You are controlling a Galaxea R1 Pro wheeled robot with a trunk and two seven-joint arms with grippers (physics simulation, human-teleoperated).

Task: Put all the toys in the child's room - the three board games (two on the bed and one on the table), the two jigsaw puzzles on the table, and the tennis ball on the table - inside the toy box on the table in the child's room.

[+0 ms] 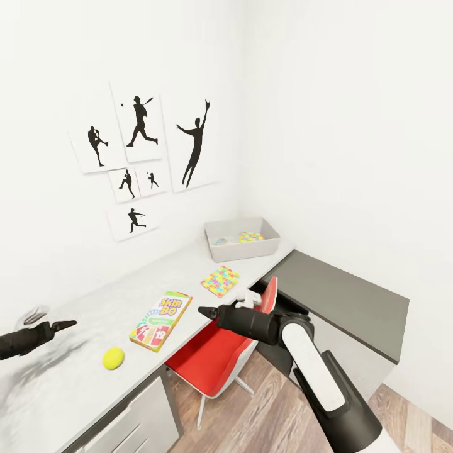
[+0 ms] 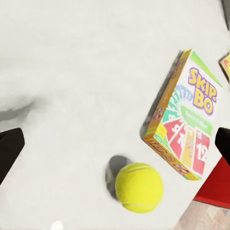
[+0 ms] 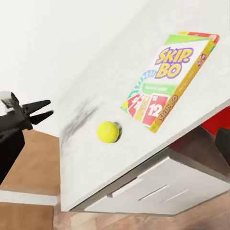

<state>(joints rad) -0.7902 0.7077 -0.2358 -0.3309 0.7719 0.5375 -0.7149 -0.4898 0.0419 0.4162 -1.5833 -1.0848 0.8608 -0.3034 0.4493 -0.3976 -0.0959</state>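
Observation:
The toy box (image 1: 242, 250) stands at the far end of the table (image 1: 94, 314). It holds one jigsaw puzzle (image 1: 250, 237) and a pale flat item (image 1: 220, 241) too small to tell. A second jigsaw puzzle (image 1: 220, 280) lies on the table in front of it. Nearer lie the Skip-Bo board game (image 1: 161, 319) (image 2: 184, 115) (image 3: 167, 79) and the tennis ball (image 1: 113, 357) (image 2: 139, 187) (image 3: 108, 132). My left gripper (image 1: 63, 325) (image 2: 115, 143) (image 3: 37, 109) hovers open over the table, left of the ball. My right gripper (image 1: 207, 311) (image 3: 115, 143) hangs open off the table's front edge beside the Skip-Bo box. The bed is out of view.
A red chair (image 1: 214, 355) is tucked under the table below my right arm. A dark grey cabinet top (image 1: 352, 302) joins the table at the right corner. Baseball silhouette pictures (image 1: 141, 157) hang on the white wall. Wood floor (image 1: 270, 409) runs in front.

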